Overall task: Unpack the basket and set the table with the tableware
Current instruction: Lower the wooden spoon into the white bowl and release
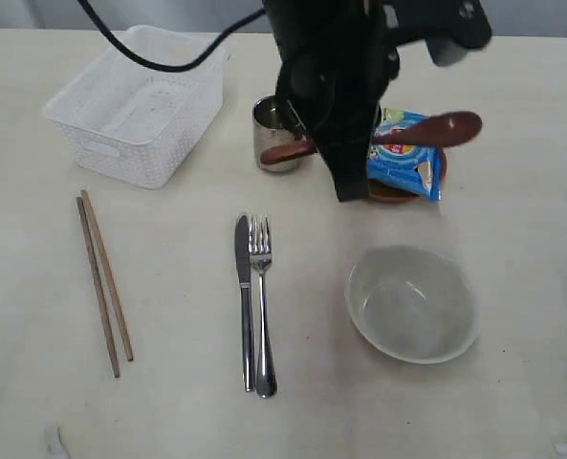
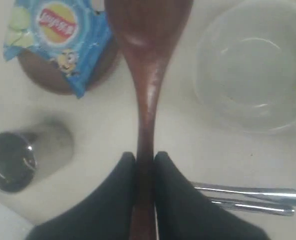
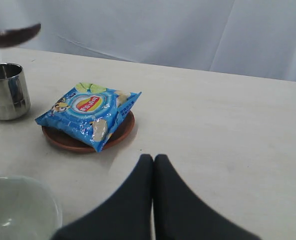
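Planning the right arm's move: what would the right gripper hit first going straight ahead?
Probably nothing: ahead of the right gripper only bare table shows; the chip bag lies off its line.

Lay's logo on blue chip bag point(image 2: 58, 40)

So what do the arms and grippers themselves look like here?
The left gripper and right gripper have matte black fingers tapering to rounded tips, with no markings visible. The left arm is bulky and black; a black cable runs to it.
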You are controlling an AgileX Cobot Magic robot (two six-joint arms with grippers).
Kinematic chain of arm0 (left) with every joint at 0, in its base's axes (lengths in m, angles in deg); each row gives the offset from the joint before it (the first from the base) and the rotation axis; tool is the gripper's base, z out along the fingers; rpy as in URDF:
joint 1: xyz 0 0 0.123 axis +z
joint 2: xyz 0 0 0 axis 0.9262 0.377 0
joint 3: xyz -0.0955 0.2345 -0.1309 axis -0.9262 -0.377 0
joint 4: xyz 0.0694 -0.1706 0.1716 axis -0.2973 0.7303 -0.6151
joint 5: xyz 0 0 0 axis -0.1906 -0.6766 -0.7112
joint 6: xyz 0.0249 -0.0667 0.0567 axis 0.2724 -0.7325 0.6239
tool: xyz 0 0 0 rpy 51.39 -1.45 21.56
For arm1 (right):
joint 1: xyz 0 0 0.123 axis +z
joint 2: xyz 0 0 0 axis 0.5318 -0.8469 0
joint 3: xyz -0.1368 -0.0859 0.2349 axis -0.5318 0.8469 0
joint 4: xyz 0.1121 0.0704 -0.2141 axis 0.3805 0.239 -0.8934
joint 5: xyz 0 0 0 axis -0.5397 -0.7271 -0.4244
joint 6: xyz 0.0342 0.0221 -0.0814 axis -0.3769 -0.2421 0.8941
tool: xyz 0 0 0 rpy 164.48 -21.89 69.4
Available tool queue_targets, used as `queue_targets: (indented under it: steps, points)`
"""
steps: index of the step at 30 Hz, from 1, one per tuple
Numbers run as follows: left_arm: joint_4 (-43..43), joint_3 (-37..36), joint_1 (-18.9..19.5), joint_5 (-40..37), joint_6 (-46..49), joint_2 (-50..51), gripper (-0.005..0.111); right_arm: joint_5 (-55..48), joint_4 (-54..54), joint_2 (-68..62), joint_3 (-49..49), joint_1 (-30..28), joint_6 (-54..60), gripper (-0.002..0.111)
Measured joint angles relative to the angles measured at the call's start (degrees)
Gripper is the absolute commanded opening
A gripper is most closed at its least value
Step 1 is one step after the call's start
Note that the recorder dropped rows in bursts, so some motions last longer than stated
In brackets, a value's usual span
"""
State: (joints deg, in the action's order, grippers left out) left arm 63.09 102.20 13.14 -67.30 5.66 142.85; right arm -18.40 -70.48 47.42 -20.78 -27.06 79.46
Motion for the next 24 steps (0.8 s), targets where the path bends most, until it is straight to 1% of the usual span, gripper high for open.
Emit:
queue_targets:
  steps: [4, 9, 15, 24]
  points:
    - [-1.6, 0.0, -4.1, -1.1, 4.1, 3.3, 0.0, 0.0, 0.0, 0.0, 0.0, 0.0, 0.0, 0.0]
    - [-5.5, 0.0, -7.6, -2.0, 6.5, 7.5, 0.0, 0.0, 0.0, 0.0, 0.0, 0.0, 0.0, 0.0]
    - [-8.3, 0.0, -8.4, -2.7, 6.8, 10.7, 0.0, 0.0, 0.0, 0.0, 0.0, 0.0, 0.0, 0.0]
    - [-8.5, 0.0, -9.0, -2.8, 6.8, 13.5, 0.0, -0.4, 0.0, 0.0, 0.0, 0.0, 0.0, 0.0]
